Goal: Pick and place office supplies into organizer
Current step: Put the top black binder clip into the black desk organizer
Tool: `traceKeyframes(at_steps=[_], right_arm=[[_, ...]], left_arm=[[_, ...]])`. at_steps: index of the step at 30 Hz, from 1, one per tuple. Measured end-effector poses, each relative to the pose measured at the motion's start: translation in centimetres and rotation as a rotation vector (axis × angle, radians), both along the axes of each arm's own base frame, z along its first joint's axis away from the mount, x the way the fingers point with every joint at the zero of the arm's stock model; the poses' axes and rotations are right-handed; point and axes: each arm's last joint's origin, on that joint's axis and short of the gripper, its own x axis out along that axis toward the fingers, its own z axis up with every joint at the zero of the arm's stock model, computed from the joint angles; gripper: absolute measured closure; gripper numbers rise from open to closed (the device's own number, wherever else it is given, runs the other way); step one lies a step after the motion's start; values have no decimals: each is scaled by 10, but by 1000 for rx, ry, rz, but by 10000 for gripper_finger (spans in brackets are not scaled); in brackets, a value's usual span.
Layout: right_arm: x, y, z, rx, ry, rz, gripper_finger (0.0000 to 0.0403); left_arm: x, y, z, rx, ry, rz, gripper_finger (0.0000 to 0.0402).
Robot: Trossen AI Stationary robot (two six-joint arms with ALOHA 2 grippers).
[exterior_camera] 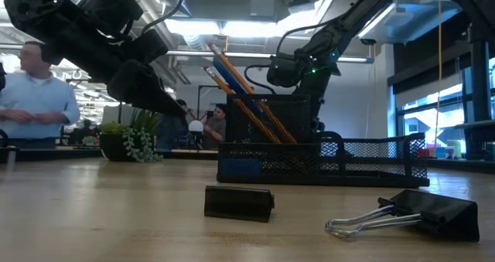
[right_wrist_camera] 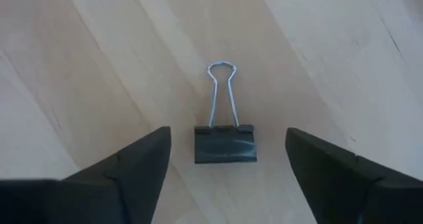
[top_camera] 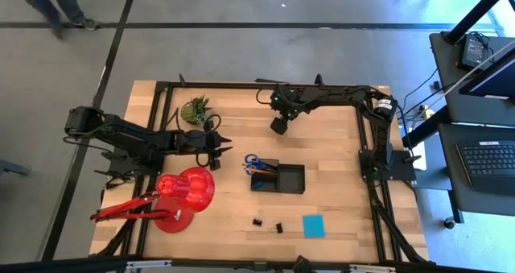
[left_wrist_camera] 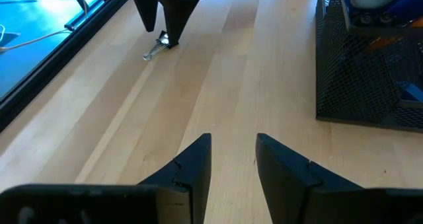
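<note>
Right wrist view settles it: a binder clip (right_wrist_camera: 225, 143) lies flat on the bare wood directly under the right gripper (right_wrist_camera: 228, 158), centred in the gap between its two dark fingers (right_wrist_camera: 135, 161). The fingers stand wide apart, well clear of the clip on both sides, and hold nothing. The clip's long axis, from black body to wire handles, runs straight away from the camera, square across the line along which the fingers would close, so I reckon a plain descent would put the pads on the two ends of the black body.

From above, the right gripper (top_camera: 279, 125) hangs over the far middle of the table (top_camera: 338, 217), and the clip beneath it is hidden there by the gripper itself. The organizer (top_camera: 278, 178) sits nearer, just toward the front from that spot, with the scissors (top_camera: 251, 162) and pencils already standing in it.

The left gripper (top_camera: 219, 146) waits just left of the organizer, fingers partly apart and empty. It is clearly farther from this clip, so the right arm looks the one to take it.
</note>
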Motion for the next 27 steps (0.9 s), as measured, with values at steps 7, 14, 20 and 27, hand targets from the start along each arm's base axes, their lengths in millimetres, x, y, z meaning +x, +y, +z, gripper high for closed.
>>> traceKeyframes(at_steps=[7, 14, 20, 27], right_arm=[[1, -1, -6, -7, 12, 3, 113], [3, -2, -16, 5, 37, 1, 126], [0, -2, -17, 22, 46, -41, 131], [-1, -2, -18, 33, 62, -54, 131]], left_arm=[[0, 0, 0, 0, 0, 0, 288], [0, 0, 0, 0, 0, 0, 288], [0, 0, 0, 0, 0, 0, 288], [0, 0, 0, 1, 0, 0, 288]])
